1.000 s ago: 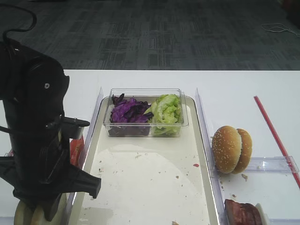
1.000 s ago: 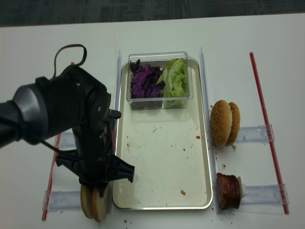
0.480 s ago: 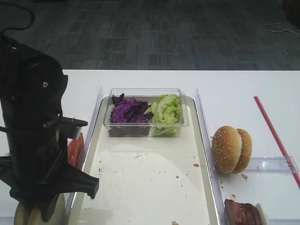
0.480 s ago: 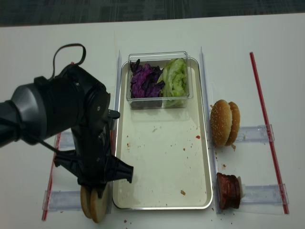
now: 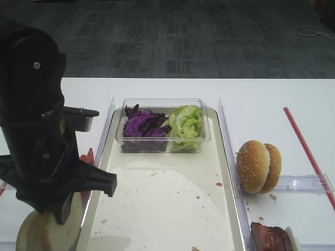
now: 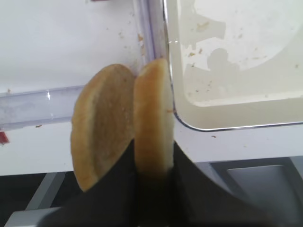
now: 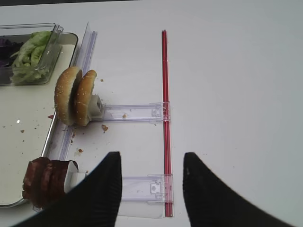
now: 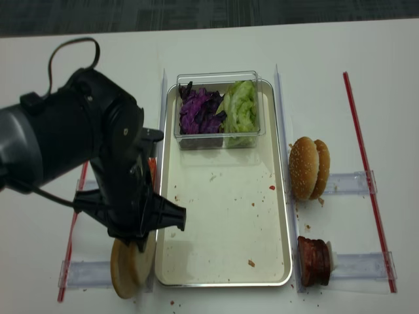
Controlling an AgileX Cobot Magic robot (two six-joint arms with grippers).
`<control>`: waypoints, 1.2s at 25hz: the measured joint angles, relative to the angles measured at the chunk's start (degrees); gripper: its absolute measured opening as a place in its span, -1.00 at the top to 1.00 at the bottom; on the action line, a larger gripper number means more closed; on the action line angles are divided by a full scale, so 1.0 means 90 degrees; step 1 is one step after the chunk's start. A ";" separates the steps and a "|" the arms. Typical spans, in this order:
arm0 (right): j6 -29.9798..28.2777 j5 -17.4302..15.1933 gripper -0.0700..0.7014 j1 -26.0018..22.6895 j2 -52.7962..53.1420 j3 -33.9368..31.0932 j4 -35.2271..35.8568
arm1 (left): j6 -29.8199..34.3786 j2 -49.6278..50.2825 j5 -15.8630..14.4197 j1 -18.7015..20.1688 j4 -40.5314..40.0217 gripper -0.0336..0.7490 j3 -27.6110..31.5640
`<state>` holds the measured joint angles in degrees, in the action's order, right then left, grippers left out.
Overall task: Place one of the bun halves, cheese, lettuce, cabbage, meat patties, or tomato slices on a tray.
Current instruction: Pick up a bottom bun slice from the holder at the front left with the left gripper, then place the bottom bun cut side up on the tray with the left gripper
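Observation:
My left gripper (image 6: 154,163) is shut on the right one of two pale bun halves (image 6: 152,113), held on edge just outside the tray's (image 6: 227,71) near-left corner. The other bun half (image 6: 102,127) leans against it. In the high view the black left arm hides only the top of the held bun (image 8: 141,256). My right gripper (image 7: 150,163) hangs open and empty over the table. Cabbage (image 5: 142,124) and lettuce (image 5: 186,121) fill a clear tub at the tray's far end. Meat patties (image 8: 313,261) stand right of the tray, tomato slices (image 5: 85,157) left of it. Cheese is out of view.
Two sesame buns (image 8: 308,168) stand on edge in a clear rack (image 8: 347,183) right of the tray. A red strip (image 7: 164,94) runs along the table on the far right. Clear racks (image 6: 38,106) lie along both sides of the tray.
My left arm has risen and drifted slightly toward the tray with the bun half in its grip; the bun now sits higher. The right gripper has not changed.

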<state>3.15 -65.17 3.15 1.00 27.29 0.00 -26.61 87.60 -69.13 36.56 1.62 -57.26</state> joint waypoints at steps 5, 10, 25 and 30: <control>0.0000 0.0000 -0.02 0.0000 0.0000 0.0000 0.0000 | 0.0000 -0.0016 0.0000 0.0000 0.0041 0.70 -0.0284; 0.0000 0.0000 -0.02 0.0000 0.0000 0.0000 0.0000 | 0.0000 -0.0020 -0.0009 0.0000 0.0071 0.70 -0.0348; 0.0000 0.0000 -0.02 0.0000 0.0000 0.0000 0.0000 | 0.0177 0.0092 0.0261 0.0000 0.0395 0.71 -0.0348; 0.0000 0.0000 -0.02 0.0000 0.0000 0.0000 0.0000 | 0.0986 0.0518 0.0745 0.0000 0.1317 0.71 -0.0348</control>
<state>3.15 -65.17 3.15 1.00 27.29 0.00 -17.74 92.27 -62.43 36.56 13.47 -60.40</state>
